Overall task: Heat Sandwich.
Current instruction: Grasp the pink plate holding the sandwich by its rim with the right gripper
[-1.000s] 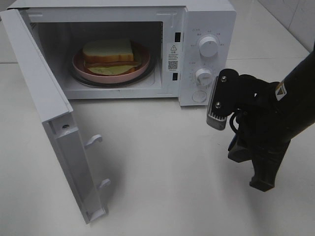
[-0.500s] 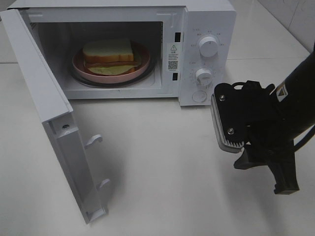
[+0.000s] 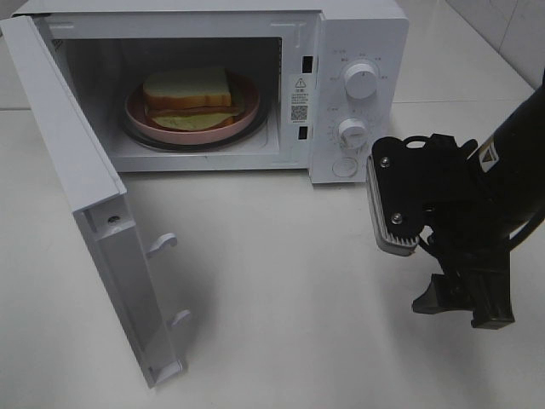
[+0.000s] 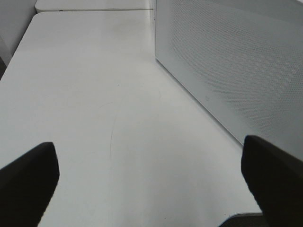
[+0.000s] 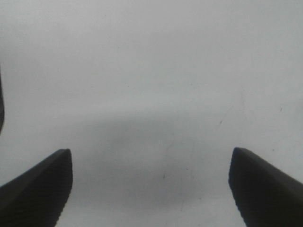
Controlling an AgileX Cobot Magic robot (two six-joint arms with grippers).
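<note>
My right end effector (image 5: 151,189) is hanging over the bench (image 5: 151,71) with its fingers (image 5: 40,187) spread wide and gripping nothing; only bare white surface is showing between them. From the high camera, this end effector (image 3: 464,311) is pointing down in front of the microwave (image 3: 358,34), off to the right of its control panel, with open bench (image 3: 281,281) stretching away to the left as far as the door. My left end effector (image 4: 151,184) is also gaping wide and empty above the bench (image 4: 94,94), and a white panel with a fine dot pattern (image 4: 227,61) is standing close along one side of it, so room is lying open only on the other side. The door (image 3: 77,170) is swinging fully open toward the front left, its lower corner nearing the bench's front edge. The sandwich (image 3: 187,92) is sitting on the pink plate (image 3: 136,109) inside the open cavity. Compared with a second ago, my right end effector is standing farther from the lower knob (image 3: 352,132), having drawn back to the right and dropped lower, while sandwich, plate and door are lying just as before.
</note>
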